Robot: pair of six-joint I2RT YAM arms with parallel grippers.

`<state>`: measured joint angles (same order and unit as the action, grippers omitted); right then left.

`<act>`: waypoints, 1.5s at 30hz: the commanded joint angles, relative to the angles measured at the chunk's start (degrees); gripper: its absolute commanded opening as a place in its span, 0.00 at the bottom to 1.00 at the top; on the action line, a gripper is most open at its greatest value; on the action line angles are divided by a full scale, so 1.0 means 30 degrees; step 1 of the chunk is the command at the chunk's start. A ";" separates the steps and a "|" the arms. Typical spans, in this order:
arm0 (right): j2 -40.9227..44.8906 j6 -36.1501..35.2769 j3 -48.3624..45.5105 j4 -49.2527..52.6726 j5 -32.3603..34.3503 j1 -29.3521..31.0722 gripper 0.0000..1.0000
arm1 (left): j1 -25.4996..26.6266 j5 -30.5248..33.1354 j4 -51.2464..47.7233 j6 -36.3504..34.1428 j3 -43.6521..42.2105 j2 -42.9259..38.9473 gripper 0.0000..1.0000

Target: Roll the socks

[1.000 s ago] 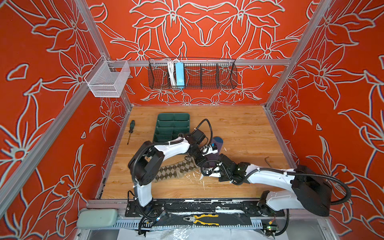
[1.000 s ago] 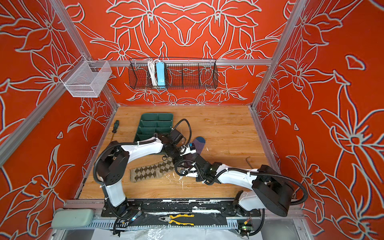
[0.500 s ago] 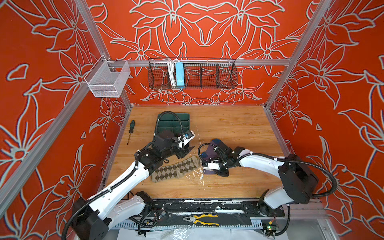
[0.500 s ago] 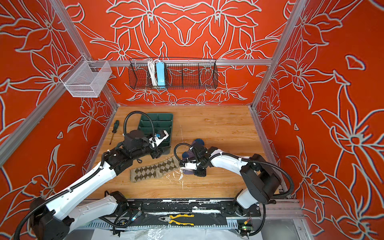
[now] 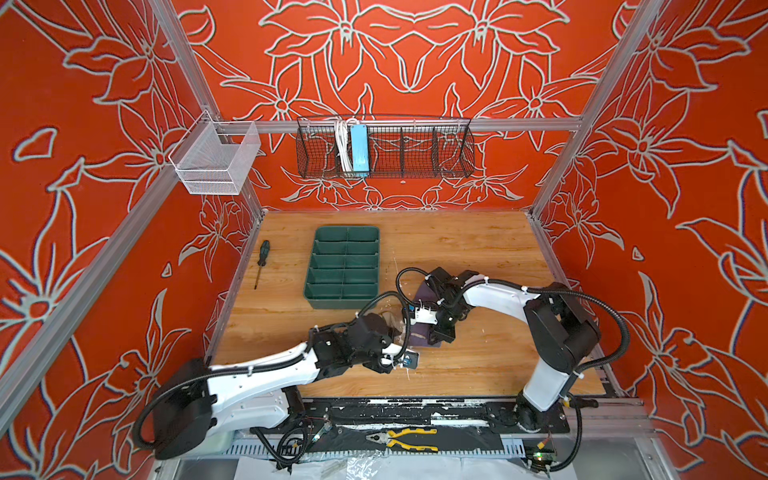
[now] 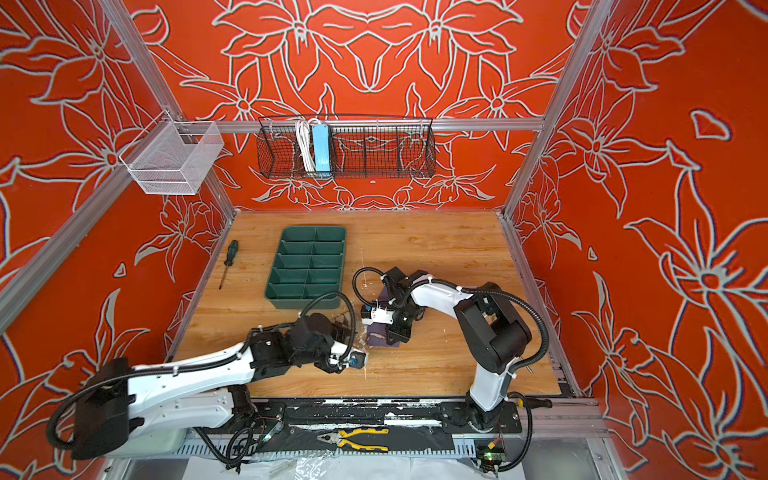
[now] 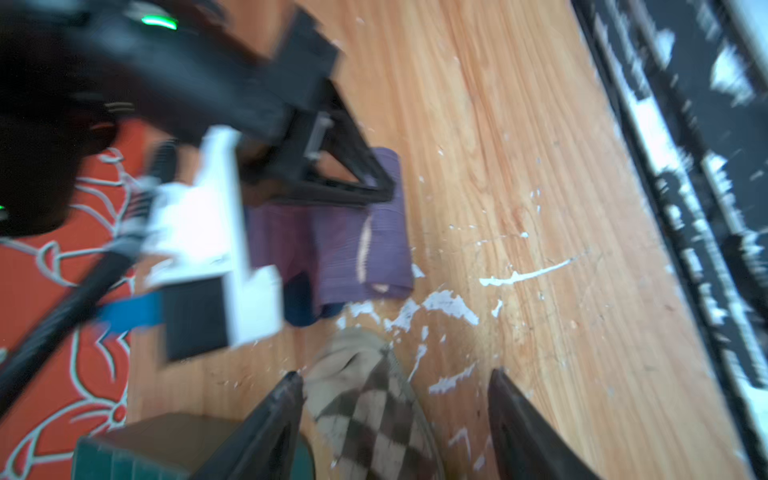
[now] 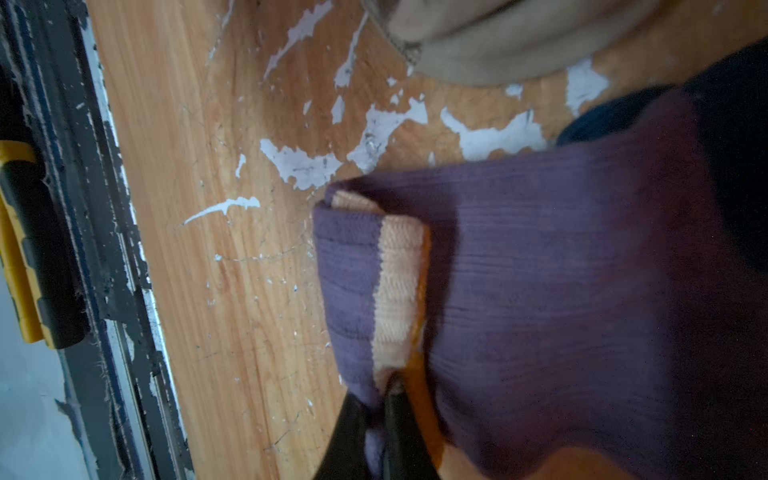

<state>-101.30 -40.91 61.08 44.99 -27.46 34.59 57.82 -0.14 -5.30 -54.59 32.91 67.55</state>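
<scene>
The right gripper (image 8: 374, 395) is pressing its two dark fingers (image 8: 345, 436) together on the rolled end of the purple sock (image 8: 561, 291), with a fold of fabric squeezed between the tips. The yellow cuff (image 8: 399, 291) is showing as a pale stripe along the roll just ahead of those tips, and the rest of the ribbed purple length is lying flat beside them on the wooden tabletop (image 8: 249, 332). The left gripper (image 7: 395, 372) is holding its fingers (image 7: 286, 399) wide apart with nothing gripped. The beige toe end of the argyle sock (image 7: 374, 415) is lying between them, close against one finger and well apart from the other; whether it is touching that finger cannot be told through the blur. Ahead of the left fingertips, past a patch of white scuffs (image 7: 449, 305), the purple sock (image 7: 365, 249) is resting with its roll facing them, and the right gripper (image 7: 374, 187) is bearing on the far end of that roll. In both top views the purple sock (image 5: 419, 336) (image 6: 378, 338) is sitting under the right fingers, and the green divided tray (image 5: 345, 266) is standing beyond both grippers.
</scene>
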 commanded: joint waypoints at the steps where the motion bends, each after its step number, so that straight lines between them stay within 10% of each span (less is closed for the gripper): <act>1: -0.1057 -0.0186 -0.0207 -0.0232 0.1637 -0.0207 0.11 | 0.0876 0.1873 0.3902 -0.0934 0.0096 0.2443 0.67; 9: -0.1171 -0.0299 -0.0205 -0.0207 0.1114 -0.0272 0.12 | 0.1116 0.2979 0.6481 -0.0052 0.1506 0.7236 0.55; 22: 0.0023 0.0317 -0.0731 -0.0551 0.0629 -0.0605 0.13 | 0.1116 0.4383 0.6172 0.1190 0.1899 1.0032 0.01; 34: 0.6243 0.3629 -0.4076 -0.2843 0.1579 -0.1413 0.24 | -0.0055 -0.0282 0.0709 0.2074 0.2823 0.9063 0.00; 37: 0.9021 0.4387 -0.5207 -0.3659 0.2325 -0.1743 0.43 | -0.0757 -0.1913 -0.1035 0.2347 0.3987 0.9461 0.00; 45: 1.8775 0.6016 -0.7995 -0.7592 1.0498 -0.2096 0.54 | -0.2912 -0.6285 -0.6919 0.2951 0.8770 1.2326 0.00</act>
<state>-51.16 -24.86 38.89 27.94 -7.20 28.27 50.89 -11.35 -12.93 -47.24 56.18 100.07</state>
